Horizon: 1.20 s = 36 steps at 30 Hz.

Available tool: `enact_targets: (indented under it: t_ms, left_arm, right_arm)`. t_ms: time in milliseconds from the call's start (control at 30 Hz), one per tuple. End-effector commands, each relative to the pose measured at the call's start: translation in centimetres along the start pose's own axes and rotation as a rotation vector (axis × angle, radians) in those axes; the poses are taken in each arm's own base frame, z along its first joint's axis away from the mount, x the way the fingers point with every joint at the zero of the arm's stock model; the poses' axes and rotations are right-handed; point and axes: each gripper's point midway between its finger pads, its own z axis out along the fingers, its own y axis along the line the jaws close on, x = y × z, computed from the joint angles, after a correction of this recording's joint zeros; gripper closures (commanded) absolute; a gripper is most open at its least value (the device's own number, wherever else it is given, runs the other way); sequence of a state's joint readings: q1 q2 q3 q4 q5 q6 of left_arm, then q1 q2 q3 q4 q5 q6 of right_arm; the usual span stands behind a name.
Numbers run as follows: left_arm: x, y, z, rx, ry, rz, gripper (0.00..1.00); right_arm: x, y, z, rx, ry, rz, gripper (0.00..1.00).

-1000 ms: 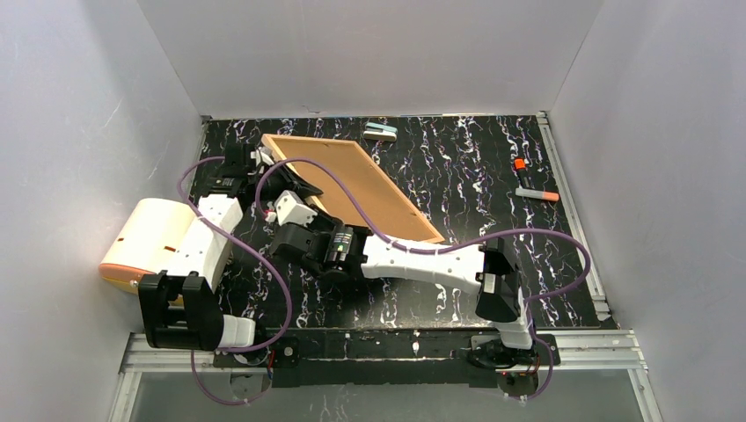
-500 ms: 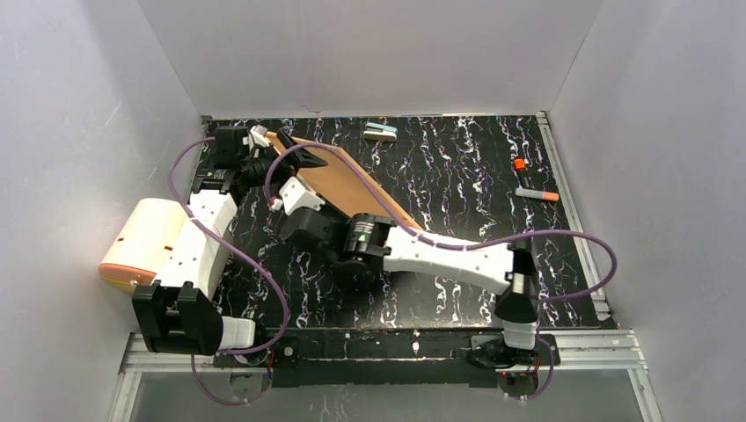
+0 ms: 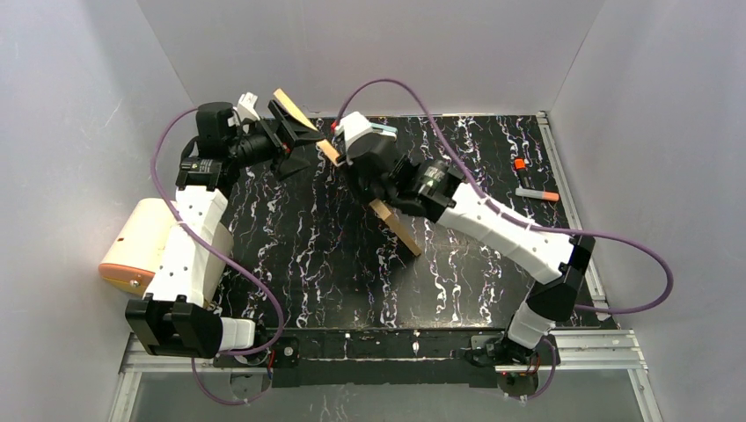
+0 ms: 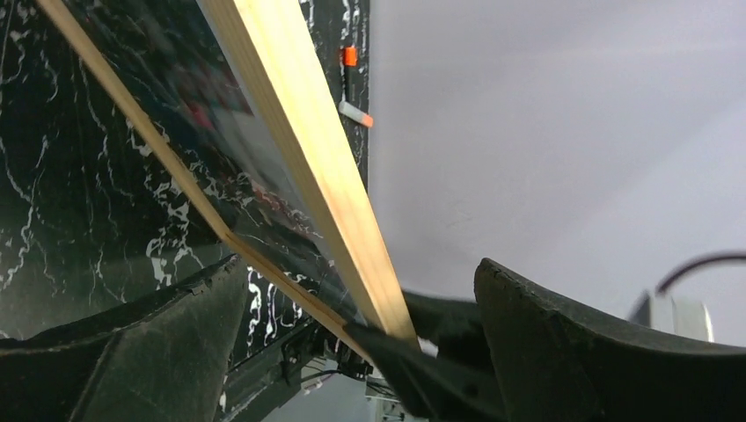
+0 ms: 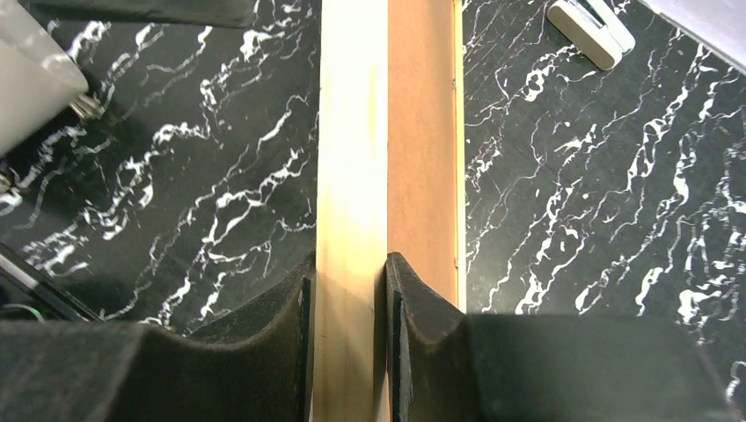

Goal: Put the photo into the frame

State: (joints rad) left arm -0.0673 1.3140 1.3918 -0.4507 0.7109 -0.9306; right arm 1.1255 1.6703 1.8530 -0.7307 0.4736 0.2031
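On the black marbled table (image 3: pixel 352 264) — a pale block (image 5: pixel 591 31), perhaps an eraser, and two orange-tipped markers (image 3: pixel 537 193).

I'm looking at a table (image 3: pixel 334 264) with a black top veined in white like marble, boxed in on three sides. Plain pale grey walls rise from its edges: the back wall (image 3: pixel 369 53) along the table's far edge, the left wall (image 3: pixel 70 105) and the right wall (image 3: pixel 660 132) along its sides. A silver metal rail (image 3: pixel 572 211) runs down the table's right edge and another (image 3: pixel 598 338) crosses its near edge. Soft, even light falls across the walls and tabletop.
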Motion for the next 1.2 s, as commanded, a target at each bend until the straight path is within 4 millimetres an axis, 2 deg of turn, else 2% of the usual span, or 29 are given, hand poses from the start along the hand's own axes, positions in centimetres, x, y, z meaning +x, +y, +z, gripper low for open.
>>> enact_targets:
  t_ms: [0, 167, 367, 433, 533, 633, 733, 900, 1033, 1167]
  left_arm:
    - [0.0, -3.7, -2.1, 0.083, -0.014, 0.106, 0.02]
    - [-0.7, -2.5, -2.2, 0.023, -0.059, 0.153, 0.02]
    - [-0.7, 0.4, -1.1, -0.048, -0.055, 0.132, 0.02]
    - [-0.8, 1.5, -0.7, -0.081, -0.055, 0.138, 0.02]
    - [-1.0, 4.0, -0.3, -0.177, -0.059, 0.138, 0.02]
    - [-1.0, 6.7, 0.0, -0.258, -0.070, 0.132, 0.01]
    - [-1.1, 8.6, 0.6, -0.310, -0.066, 0.133, 0.02]
    - [-1.7, 10.1, 1.7, -0.348, -0.041, 0.136, 0.01]
    - [-2.3, 11.2, 2.4, -0.381, -0.032, 0.157, 0.02]
    - [-2.8, 12.7, 3.1, -0.425, -0.017, 0.174, 0.02]
  right_arm:
    - [-2.9, -2.2, -0.2, -0.114, -0.051, 0.211, 0.92]
    - [-2.5, -5.7, 0.6, -0.215, -0.020, 0.439, 0.92]
    - [-2.4, -8.9, -0.4, -0.355, -0.026, 0.676, 0.91]
    - [-1.6, -10.4, -0.5, -0.365, -0.021, 0.736, 0.91]
    - [0.4, -11.4, -0.9, -0.402, 0.015, 0.815, 0.91]
    - [3.3, -11.7, -1.2, -0.453, 0.062, 0.853, 0.91]
    - [6.6, -10.6, -1.9, -0.577, 0.147, 0.848, 0.88]
    - [10.5, -8.6, -3.1, -0.731, 0.254, 0.828, 0.85]
    - [12.8, -8.0, -2.5, -0.755, 0.296, 0.847, 0.83]
    - [16.3, -7.7, -0.7, -0.756, 0.351, 0.864, 0.83]
